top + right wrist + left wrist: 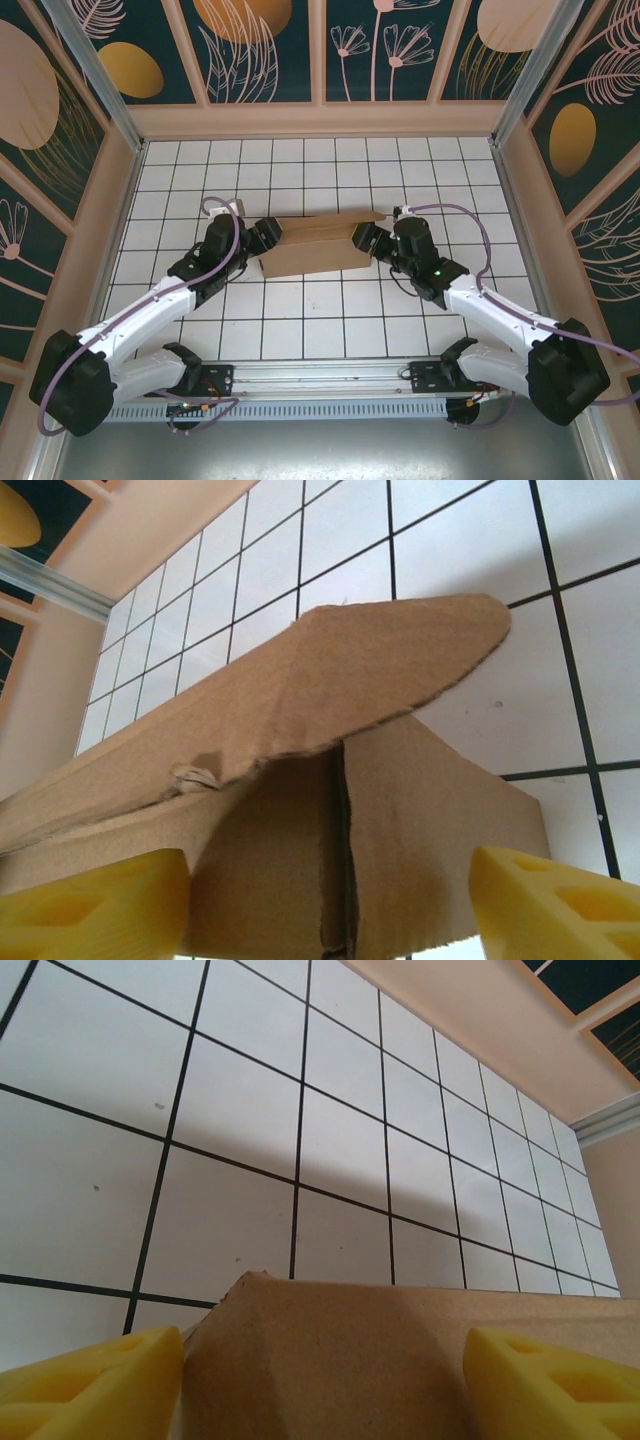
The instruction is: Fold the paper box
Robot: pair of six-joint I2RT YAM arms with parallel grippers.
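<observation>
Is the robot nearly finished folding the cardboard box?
Not quite. Done: the paper box already looks like a raised shape, not a flat sheet. In hand: the left gripper and right gripper sit at its two ends, jaws wide. To do: a rounded flap sticks out loose, and an end seam gapes.

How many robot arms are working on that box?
2. The left arm comes from the near left, left hand at the box's left end; the right arm from the near right, right hand at its right end.
</observation>
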